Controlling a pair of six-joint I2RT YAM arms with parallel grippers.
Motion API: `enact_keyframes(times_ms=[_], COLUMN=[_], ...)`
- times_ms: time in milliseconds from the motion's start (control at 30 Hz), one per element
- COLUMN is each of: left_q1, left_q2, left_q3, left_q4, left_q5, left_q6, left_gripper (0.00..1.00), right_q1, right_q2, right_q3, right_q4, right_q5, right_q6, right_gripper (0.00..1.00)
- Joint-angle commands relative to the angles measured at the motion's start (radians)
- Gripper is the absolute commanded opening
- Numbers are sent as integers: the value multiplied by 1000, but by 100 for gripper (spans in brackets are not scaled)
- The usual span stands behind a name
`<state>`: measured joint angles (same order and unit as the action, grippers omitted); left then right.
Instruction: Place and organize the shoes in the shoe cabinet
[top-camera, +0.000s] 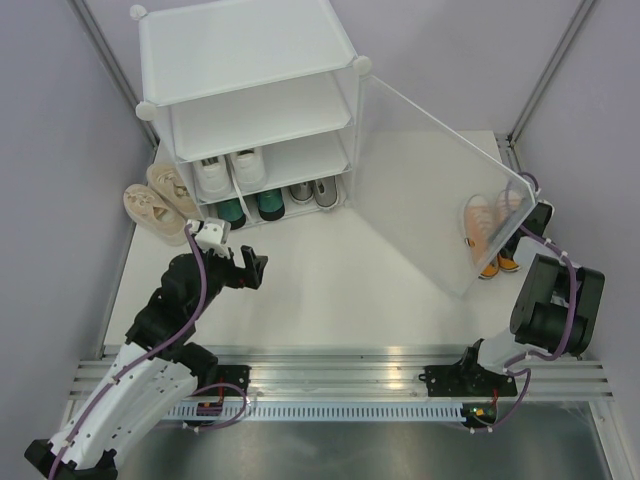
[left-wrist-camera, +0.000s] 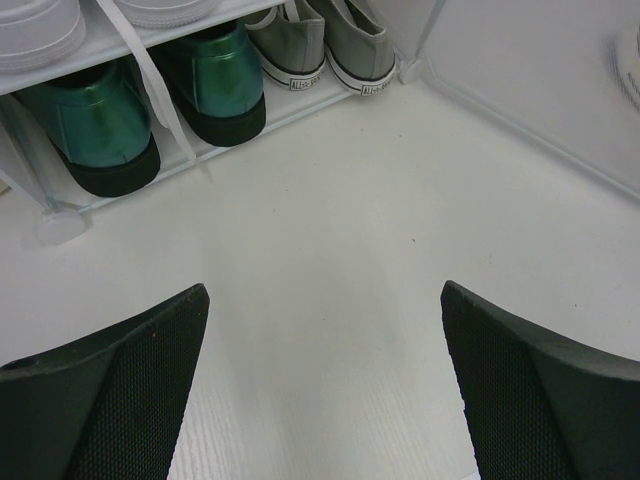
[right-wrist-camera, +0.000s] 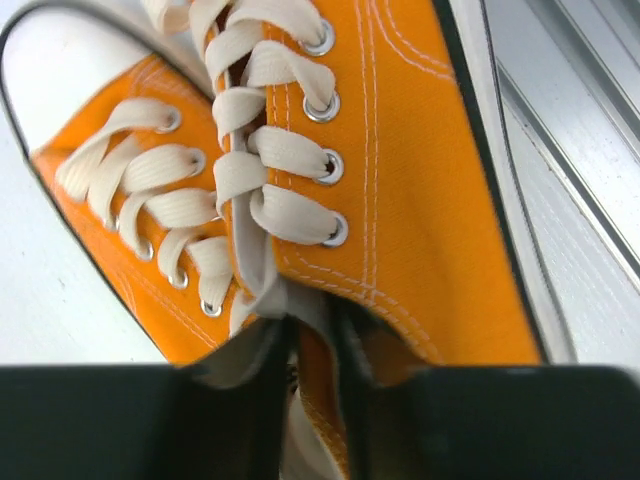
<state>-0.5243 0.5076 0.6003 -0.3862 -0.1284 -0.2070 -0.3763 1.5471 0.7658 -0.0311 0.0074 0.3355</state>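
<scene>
Orange shoes (right-wrist-camera: 400, 200) behind cabinet door (top-camera: 430, 180): my right gripper (right-wrist-camera: 312, 400) clamped on 2 inner edges; thin pinch, 1 could drop. Left gripper (left-wrist-camera: 322, 290) apart.

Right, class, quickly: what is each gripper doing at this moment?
Left gripper: open, holding nothing.
Right gripper: shut on the orange canvas lace-up sneakers, pinching their inner collars together.

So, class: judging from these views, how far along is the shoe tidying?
Done: white pair, green pair and grey pair sit on shelves in the cabinet. In hand: the right pincer pinches the orange pair, behind the open door. Remaining: beige pair beside the cabinet; left pincer open, empty.
</scene>
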Motion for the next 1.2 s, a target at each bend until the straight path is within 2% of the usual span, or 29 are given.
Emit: enact_keyframes(times_ms=[0,33,100,233,433,667,833,933,1167], left_q1=[-3,-3,-3,-3,-3,-3,-5,-6,-8], left_q2=[-9,-11,-12,-27,-32,-44,-44,-47,-61], left_q3=[1,3,1,0,0,-2,0,-2,-4], left_q4=[38,38,38,40,38,38,38,40,38], left_q5=[1,1,-5,-14,-14,-14,-7,-5,-14], left_q6=[20,20,23,23,24,23,21,20,18], left_gripper=[100,100,100,100,100,100,100,100,100], right_q1=[16,14,16,16,14,14,14,14,14], right_q2=[27,19,-2,-76,-240,-436,-498,-512,-469], right_q3=[10,16,36,55,165,233,308,432,853], right_q4=[-98,-102,-121,-139,-275,-340,-363,-384,-503], right_q5=[-38,-50,-58,-43,63,181,201,189,235], right_q6=[20,22,25,43,23,42,57,59,23], right_gripper=[19,10,1,1,1,1,1,1,1])
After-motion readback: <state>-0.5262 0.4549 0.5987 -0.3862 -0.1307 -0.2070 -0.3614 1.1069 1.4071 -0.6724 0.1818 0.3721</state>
